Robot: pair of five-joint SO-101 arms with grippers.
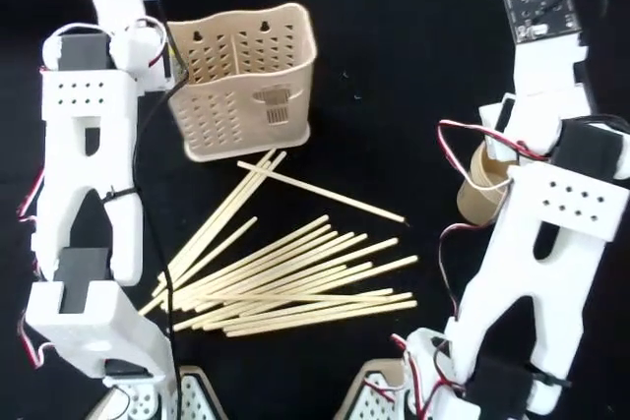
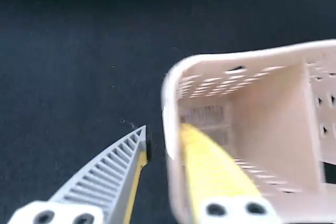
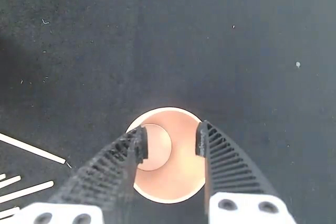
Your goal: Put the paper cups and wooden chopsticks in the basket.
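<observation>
Left hand (image 2: 163, 129), left wrist view: fingers spread and astride one wall of the basket (image 2: 273, 114). The yellow finger is inside, along the wall. The grey ribbed finger is outside, with a gap of black bench (image 2: 79, 51) between its tip and the wall.

Right hand (image 3: 169, 142), right wrist view: fingers spread, both tips over the open mouth of a paper cup (image 3: 173, 182) standing on the bench. Contact with the rim cannot be confirmed. Ends of wooden chopsticks (image 3: 31, 153) lie on the bench near the cup, apart from it.

High view: the basket stands at the far side, just beside the left arm. The chopsticks lie in a loose fan on the bench between the arms, outside the basket, the nearest tips close to its base. The cup sits beneath the right arm, well apart from the basket.
</observation>
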